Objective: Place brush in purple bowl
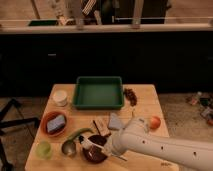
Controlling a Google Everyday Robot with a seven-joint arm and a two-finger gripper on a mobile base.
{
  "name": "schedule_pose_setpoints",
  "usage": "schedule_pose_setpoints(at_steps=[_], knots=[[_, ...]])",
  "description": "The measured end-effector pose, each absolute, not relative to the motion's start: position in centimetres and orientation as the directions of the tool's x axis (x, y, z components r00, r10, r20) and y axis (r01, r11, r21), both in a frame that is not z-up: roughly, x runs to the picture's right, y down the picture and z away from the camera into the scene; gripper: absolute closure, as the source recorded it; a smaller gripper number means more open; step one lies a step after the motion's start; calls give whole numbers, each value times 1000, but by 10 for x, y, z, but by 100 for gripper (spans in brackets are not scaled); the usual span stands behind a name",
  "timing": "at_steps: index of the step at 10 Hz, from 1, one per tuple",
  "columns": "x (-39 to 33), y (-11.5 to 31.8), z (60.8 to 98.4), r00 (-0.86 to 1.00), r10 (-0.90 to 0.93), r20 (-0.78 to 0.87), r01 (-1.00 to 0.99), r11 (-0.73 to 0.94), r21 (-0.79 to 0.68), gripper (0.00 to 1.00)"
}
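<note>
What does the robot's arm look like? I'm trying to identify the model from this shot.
The arm is a thick, rounded white tube that enters from the lower right corner, with a bulkier rounded joint near the table's middle. A row of small dark dots runs along its shell, and a small dark marking sits near the bottom edge. No cables show. The claw is at the bowl, largely hidden by the arm.

The arm (165, 147) behind the tool (111, 150) is showing a thick, rounded white shell with small dark dots along it.
</note>
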State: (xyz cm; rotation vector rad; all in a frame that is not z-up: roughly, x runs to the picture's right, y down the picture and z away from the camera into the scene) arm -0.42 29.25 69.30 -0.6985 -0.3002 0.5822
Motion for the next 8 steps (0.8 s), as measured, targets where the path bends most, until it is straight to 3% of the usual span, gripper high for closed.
schedule_pose_setpoints(at_steps=[8], knots=[[-4,293,693,801,595,68,-400,616,-678,20]])
